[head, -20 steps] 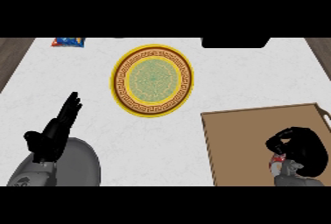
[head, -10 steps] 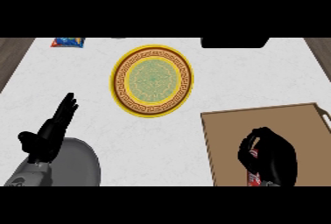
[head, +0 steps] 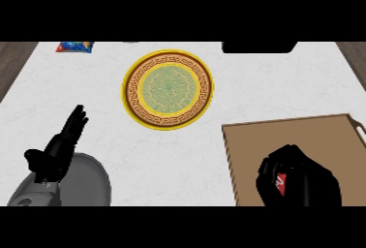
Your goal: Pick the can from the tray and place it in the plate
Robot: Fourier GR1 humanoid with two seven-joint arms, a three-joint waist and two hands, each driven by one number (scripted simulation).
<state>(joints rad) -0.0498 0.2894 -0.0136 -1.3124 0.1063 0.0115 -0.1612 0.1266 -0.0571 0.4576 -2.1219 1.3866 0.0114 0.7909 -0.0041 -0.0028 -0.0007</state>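
right hand (head: 313, 180) | shifted left over tray (head: 286, 131) | now curled round can (head: 280, 184)

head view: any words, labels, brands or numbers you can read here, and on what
No text here can be read.
can: red label with a white mark, mostly hidden by the right hand, too blurred to read.
packet at the counter's far left: blue and orange print, too small to read.
plate: only a key-pattern border, no lettering.
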